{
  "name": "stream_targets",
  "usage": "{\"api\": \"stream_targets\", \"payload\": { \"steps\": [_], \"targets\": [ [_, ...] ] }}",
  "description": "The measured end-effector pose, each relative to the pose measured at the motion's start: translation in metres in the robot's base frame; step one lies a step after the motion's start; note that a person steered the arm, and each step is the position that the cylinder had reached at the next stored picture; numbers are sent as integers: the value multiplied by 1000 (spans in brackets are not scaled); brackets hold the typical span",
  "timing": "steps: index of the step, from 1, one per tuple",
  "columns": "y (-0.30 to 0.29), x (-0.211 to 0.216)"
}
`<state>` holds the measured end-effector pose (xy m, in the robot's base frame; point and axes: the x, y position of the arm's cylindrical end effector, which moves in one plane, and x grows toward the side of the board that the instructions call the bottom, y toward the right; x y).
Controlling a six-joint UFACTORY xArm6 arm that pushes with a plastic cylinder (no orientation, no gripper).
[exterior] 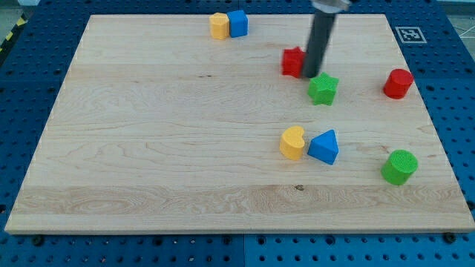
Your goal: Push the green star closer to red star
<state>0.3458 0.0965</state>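
You'll find the green star just below and right of my tip, nearly touching it. The red star sits just left of the tip. The rod stands almost upright from the view's top; there's no pincer.

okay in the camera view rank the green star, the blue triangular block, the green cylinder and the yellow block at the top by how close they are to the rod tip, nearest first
From my tip:
1. green star, just below-right of it.
2. blue triangular block, lower down.
3. yellow block at the top, up-left.
4. green cylinder, bottom right.
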Motion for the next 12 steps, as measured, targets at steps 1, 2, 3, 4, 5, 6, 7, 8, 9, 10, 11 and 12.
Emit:
{"api": "stream_targets", "payload": {
  "steps": [1, 2, 3, 4, 5, 6, 7, 8, 9, 10, 11, 12],
  "targets": [
    [-50, -32],
    [-97, -66],
    [-119, -83],
    [-104, -75],
    [-49, -55],
    [5, -45],
    [47, 2],
    [73, 36],
    [99, 46],
    [92, 80],
    [69, 88],
    [45, 69]
  ]
}}
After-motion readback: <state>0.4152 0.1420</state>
